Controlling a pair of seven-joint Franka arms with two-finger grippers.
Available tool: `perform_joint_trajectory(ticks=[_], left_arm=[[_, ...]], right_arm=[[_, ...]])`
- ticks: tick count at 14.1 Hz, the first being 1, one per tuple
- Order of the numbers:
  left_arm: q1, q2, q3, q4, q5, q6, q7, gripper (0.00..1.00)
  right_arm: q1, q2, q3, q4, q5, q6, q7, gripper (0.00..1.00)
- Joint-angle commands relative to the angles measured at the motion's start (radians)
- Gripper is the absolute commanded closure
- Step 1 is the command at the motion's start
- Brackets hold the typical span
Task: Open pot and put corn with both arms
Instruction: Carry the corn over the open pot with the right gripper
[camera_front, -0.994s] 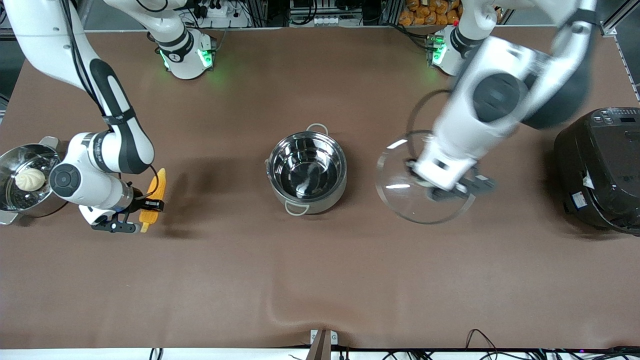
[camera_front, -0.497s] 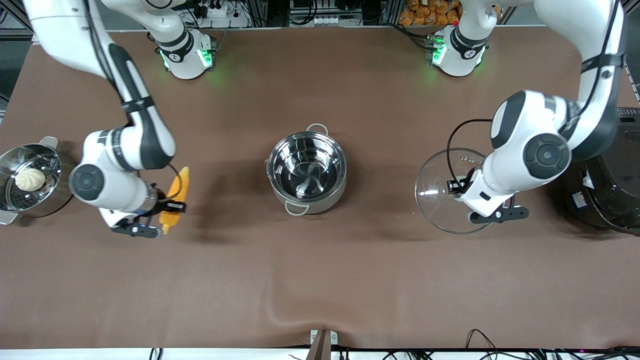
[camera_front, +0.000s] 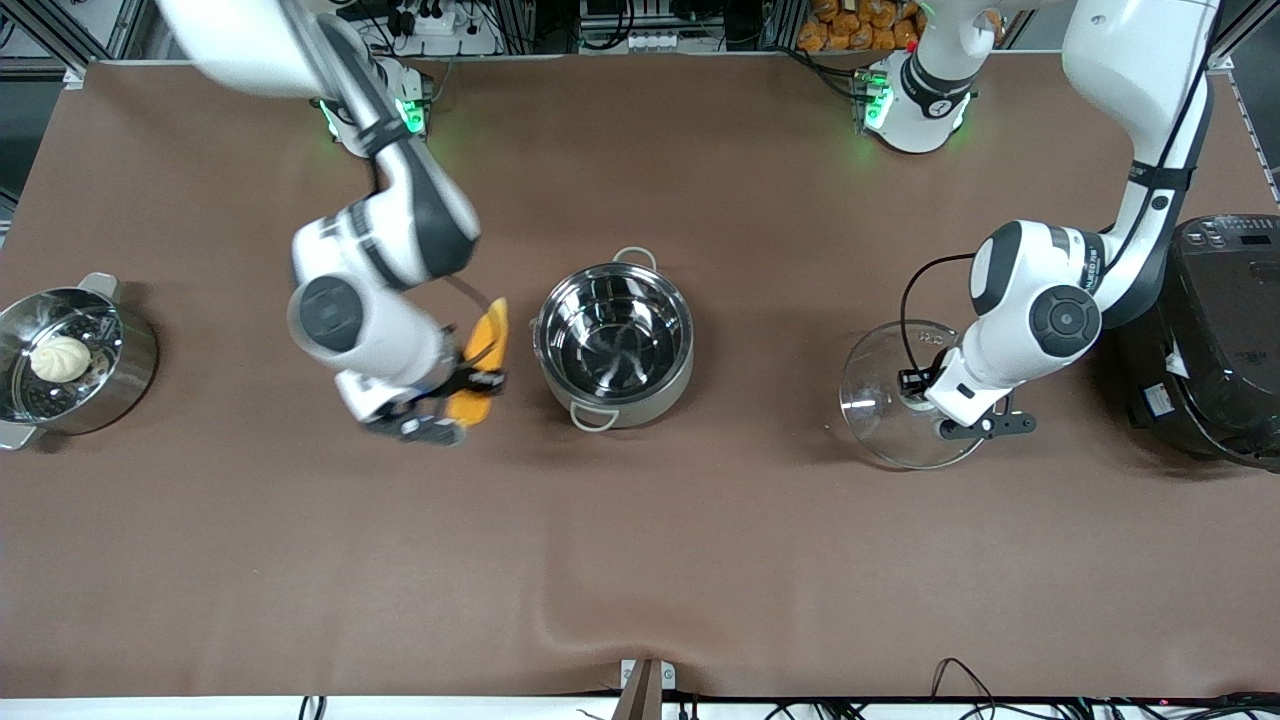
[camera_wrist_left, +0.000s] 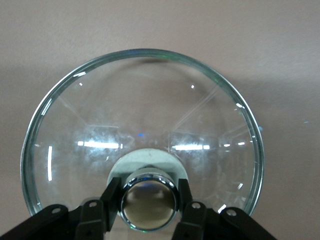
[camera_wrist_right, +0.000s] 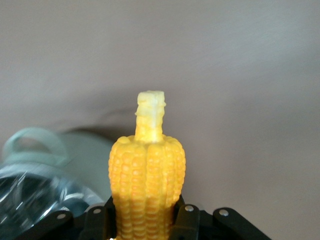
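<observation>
Right gripper (camera_front: 455, 395), clamped on the corn (camera_front: 480, 362), hangs just beside the open pot (camera_front: 614, 343) (toward the right arm's end). Left gripper (camera_front: 950, 400) grips the lid (camera_front: 885, 405) by its knob (camera_wrist_left: 148, 206), between pot and cooker (camera_front: 1205, 340).

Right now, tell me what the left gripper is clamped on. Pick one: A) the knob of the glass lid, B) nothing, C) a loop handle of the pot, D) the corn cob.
A: in the left wrist view, the left gripper has a finger on each side of the shiny knob of the glass lid; the right gripper holds the corn instead.
</observation>
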Motion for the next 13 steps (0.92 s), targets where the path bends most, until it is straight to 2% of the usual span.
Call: perform_joint_trajectory(ticks=[1,6,12,13], left_arm=[[0.025,-0.028,-0.013,-0.025,0.004,0.007,0.022,1.00],[0.040,-0.005,-0.013,-0.052,0.002,0.030,0.021,1.00],[0.048,0.029,-0.013,-0.042,0.002,0.030,0.022,1.00],[0.048,0.030,-0.013,-0.042,0.002,0.030,0.022,0.94]], right_arm=[[0.099,0.013,-0.015,0.030,0.011,-0.023,0.026,1.00],[0.209,0.104,-0.016,0.108,-0.047,-0.025,0.086,1.00],[0.218,0.181,-0.016,0.179,-0.058,-0.019,0.107,1.00],[0.224,0.184,-0.016,0.179,-0.059,-0.019,0.118,1.00]])
